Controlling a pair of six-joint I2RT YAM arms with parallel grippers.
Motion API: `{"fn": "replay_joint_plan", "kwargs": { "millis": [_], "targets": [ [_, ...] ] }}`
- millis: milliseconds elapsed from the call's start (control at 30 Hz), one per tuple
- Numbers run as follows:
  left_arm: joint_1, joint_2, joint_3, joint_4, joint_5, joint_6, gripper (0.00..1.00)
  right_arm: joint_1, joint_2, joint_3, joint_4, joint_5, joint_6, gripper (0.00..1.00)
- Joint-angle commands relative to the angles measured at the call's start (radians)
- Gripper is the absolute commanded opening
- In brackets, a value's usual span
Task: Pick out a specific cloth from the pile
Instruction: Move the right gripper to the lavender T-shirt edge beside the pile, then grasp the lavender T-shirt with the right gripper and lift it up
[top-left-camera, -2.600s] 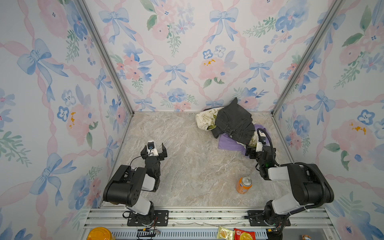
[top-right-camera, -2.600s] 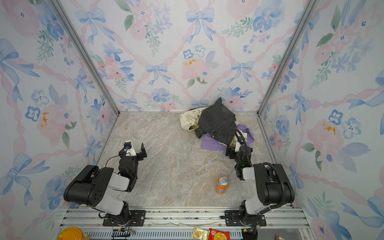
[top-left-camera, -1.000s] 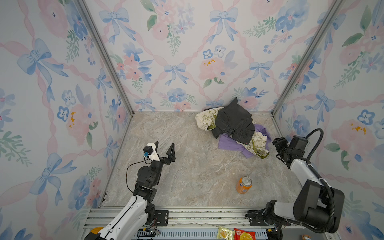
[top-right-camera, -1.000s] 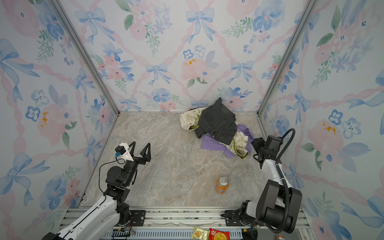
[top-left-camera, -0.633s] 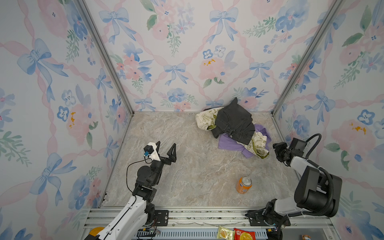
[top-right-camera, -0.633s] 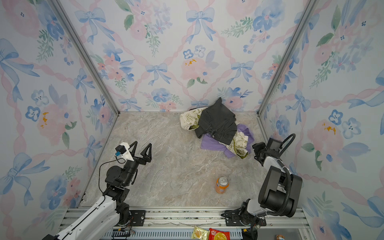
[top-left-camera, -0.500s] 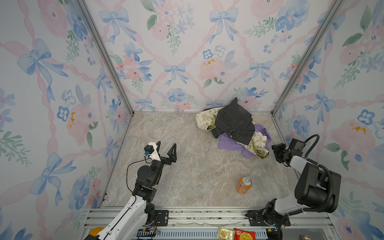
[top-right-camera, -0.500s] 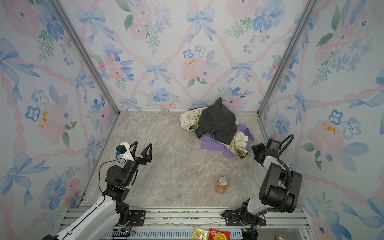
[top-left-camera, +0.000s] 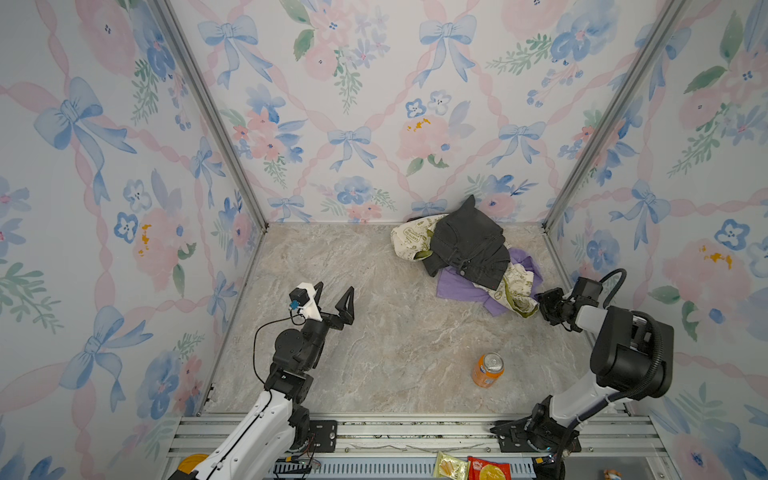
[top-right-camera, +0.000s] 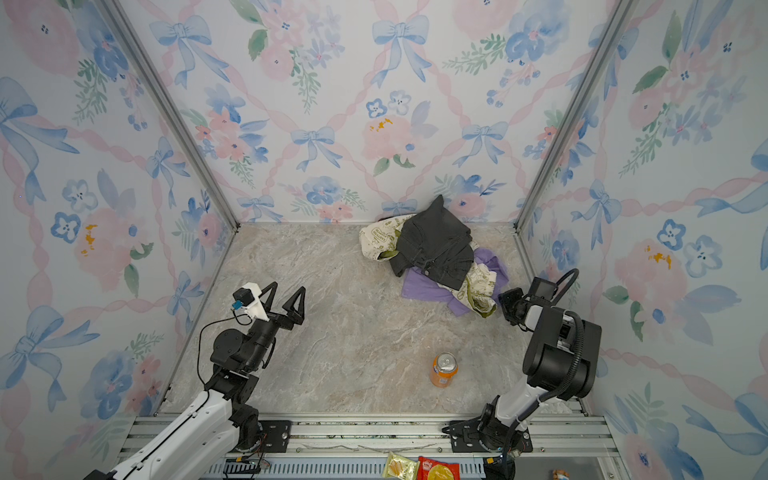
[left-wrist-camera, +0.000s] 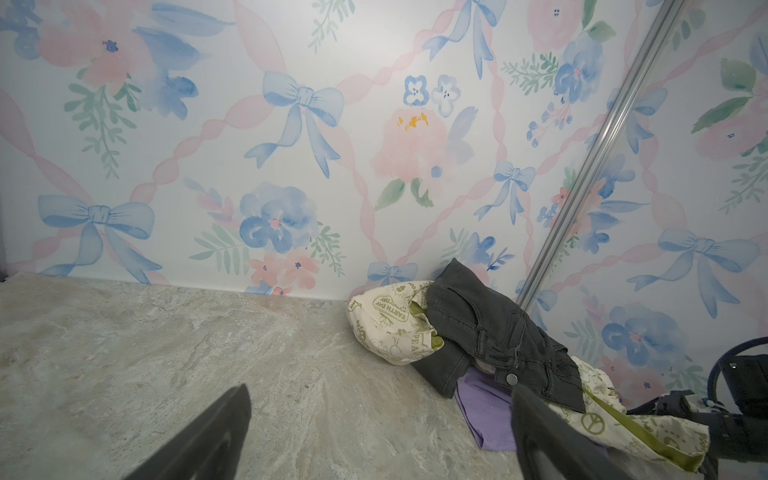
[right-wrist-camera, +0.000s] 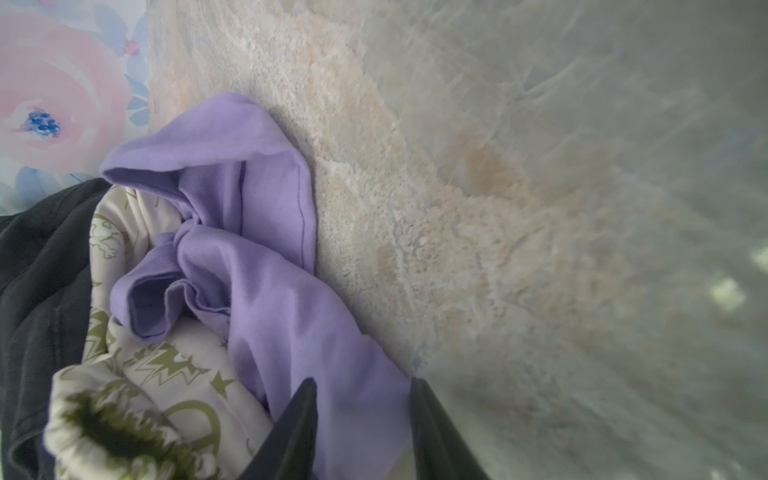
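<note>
Right gripper (right-wrist-camera: 362, 388) stood part-open astride a loose purple edge of the shirt (right-wrist-camera: 266, 266), not yet clamped. The shirt lay lowest in the pile (top-left-camera: 469, 253) by the back right corner, under black denim (top-right-camera: 436, 245) and printed fabric (right-wrist-camera: 166, 370). Recommended: bite purple only, keep the printed fabric just beside it out of the jaws, then draw low and outward. Left gripper (top-left-camera: 334, 287) was spread wide, well apart.

The crumpled cream fabric with olive-green print (left-wrist-camera: 380, 328) reads "EARTH DAY" in the left wrist view. Beside that, only the letters "PEA" show.
</note>
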Motion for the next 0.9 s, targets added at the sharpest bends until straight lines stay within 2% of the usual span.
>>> {"fn": "replay_joint_plan", "kwargs": {
  "millis": [0, 100, 200, 267, 333, 400, 633, 867],
  "targets": [
    [-0.003, -0.015, 0.031, -0.008, 0.016, -0.01, 0.98, 0.018, 0.033, 0.032, 0.02, -0.018, 0.006, 0.39],
    [-0.004, -0.021, 0.034, -0.016, 0.016, -0.01, 0.98, 0.027, 0.055, 0.038, 0.027, -0.022, 0.012, 0.27],
    [-0.003, -0.032, 0.035, -0.024, 0.011, -0.009, 0.98, 0.029, 0.054, 0.031, 0.042, -0.028, 0.025, 0.23],
    [-0.004, -0.037, 0.036, -0.031, 0.005, -0.013, 0.98, 0.028, 0.037, 0.022, 0.045, -0.021, 0.029, 0.15],
    [-0.003, -0.042, 0.035, -0.037, -0.002, -0.014, 0.98, 0.029, 0.011, 0.013, 0.058, -0.019, 0.037, 0.12],
    [-0.003, -0.048, 0.037, -0.044, -0.004, -0.014, 0.98, 0.027, -0.019, 0.001, 0.076, -0.024, 0.049, 0.01],
    [-0.004, -0.054, 0.043, -0.056, -0.011, -0.013, 0.98, 0.029, -0.135, -0.02, 0.164, -0.052, 0.091, 0.0],
    [-0.005, -0.049, 0.043, -0.058, -0.013, -0.014, 0.98, 0.047, -0.291, 0.012, 0.143, -0.014, 0.075, 0.0]
  ]
}}
